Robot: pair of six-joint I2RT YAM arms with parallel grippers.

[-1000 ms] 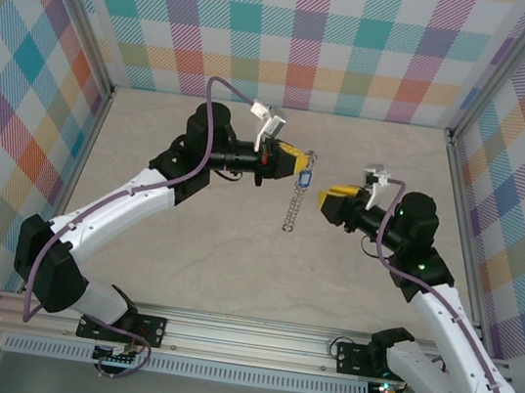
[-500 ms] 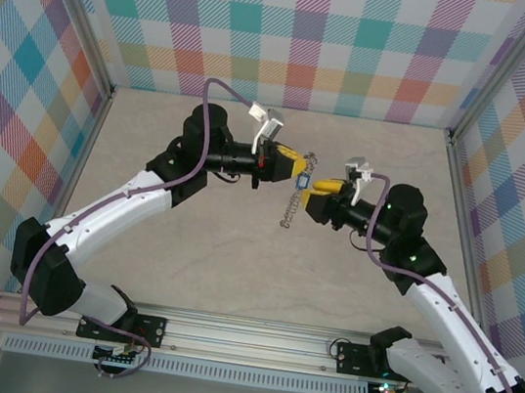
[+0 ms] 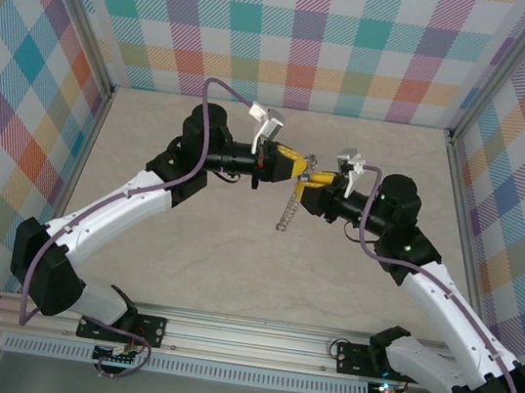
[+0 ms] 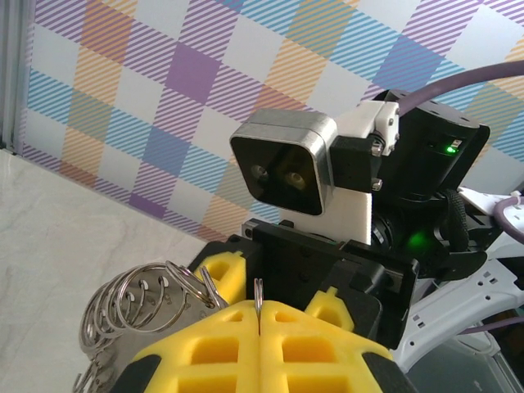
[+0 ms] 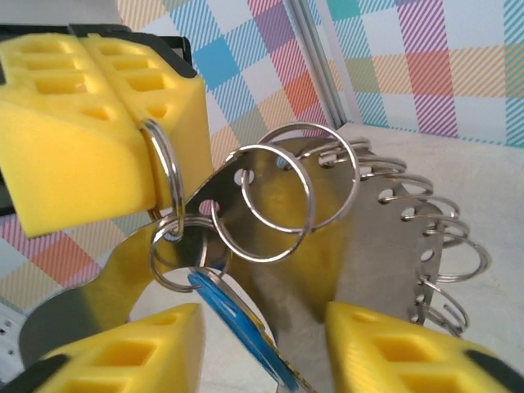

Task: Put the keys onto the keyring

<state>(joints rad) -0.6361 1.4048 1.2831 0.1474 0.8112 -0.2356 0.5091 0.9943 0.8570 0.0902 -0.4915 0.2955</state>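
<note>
Blue tag (image 5: 239, 318) between right fingers (image 5: 391, 348)

Camera layout: one overhead, two wrist-mounted.
Top: high behind the arm bases (image 3: 121, 319), looking down over the table (image 3: 214, 258) toward the back wall (image 3: 306, 35), distant. Left wrist: close, facing the right arm's camera (image 4: 286, 172). Right wrist: very close, facing the left gripper (image 5: 151, 155). Shared by all three: keyring (image 3: 290, 204).

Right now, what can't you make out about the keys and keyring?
Right wrist: blue tag cut off by the bottom edge, label unreadable.
Left wrist: keyring partly hidden behind the shut left gripper, cropped bottom-left.
Top external: keyring loops too small, crowded by the right gripper.
</note>
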